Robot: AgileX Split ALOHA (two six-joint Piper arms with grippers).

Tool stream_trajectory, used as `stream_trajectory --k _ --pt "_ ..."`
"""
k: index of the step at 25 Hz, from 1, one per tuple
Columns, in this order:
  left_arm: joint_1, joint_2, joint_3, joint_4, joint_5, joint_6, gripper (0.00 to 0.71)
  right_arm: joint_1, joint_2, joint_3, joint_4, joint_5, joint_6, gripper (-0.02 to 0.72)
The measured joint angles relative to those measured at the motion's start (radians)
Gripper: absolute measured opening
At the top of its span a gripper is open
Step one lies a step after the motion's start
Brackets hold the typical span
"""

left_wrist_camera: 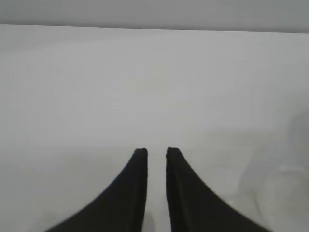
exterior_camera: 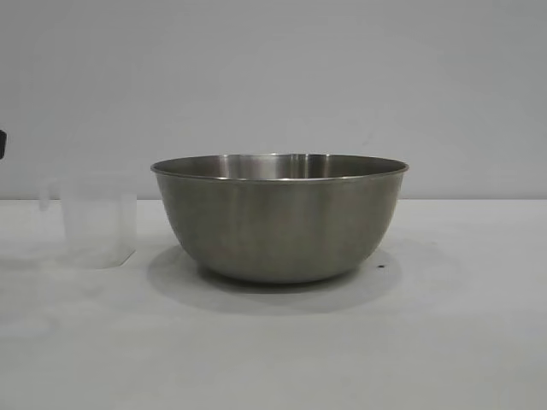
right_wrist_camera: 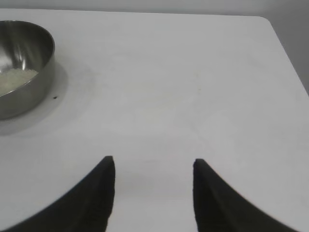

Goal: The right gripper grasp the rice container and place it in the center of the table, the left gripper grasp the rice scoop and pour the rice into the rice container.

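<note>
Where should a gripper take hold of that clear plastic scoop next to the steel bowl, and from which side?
Probably by the side handle. The rice scoop stands upright on the table, apart from the rice container, and its handle sticks out on the side away from the bowl. Coming in level from that outer side keeps the fingers off the bowl's rim; the thin, clear wall looks harder to pinch.

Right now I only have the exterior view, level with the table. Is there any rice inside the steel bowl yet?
Observer: Yes. The right wrist view shows the rice lying in the bottom of the rice container.
Operator: Where's the right gripper?
Observer: The right gripper is over bare table, apart from the container, jaws open and empty.
Operator: And the left one?
Observer: The left gripper has its jaws slightly apart with nothing between them; the rice scoop stands off to its side, not held.
</note>
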Motion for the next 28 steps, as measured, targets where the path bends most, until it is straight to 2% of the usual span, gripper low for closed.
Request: stream_trajectory --k 3,16,20,28 --pt "0.028 -0.009 0.000 0.025 0.000 -0.001 0.117 0.000 0.000 0.000 0.000 0.000 0.000 0.321" --pt "0.029 -0.076 -0.084 0.047 0.023 -0.014 0.117 0.000 0.000 0.000 0.000 0.000 0.000 0.321" --pt "0.030 -0.138 -0.140 0.049 0.170 -0.017 0.117 0.000 0.000 0.000 0.000 0.000 0.000 0.321" --pt "0.030 -0.256 -0.277 0.083 0.569 -0.022 0.117 0.000 0.000 0.000 0.000 0.000 0.000 0.321"
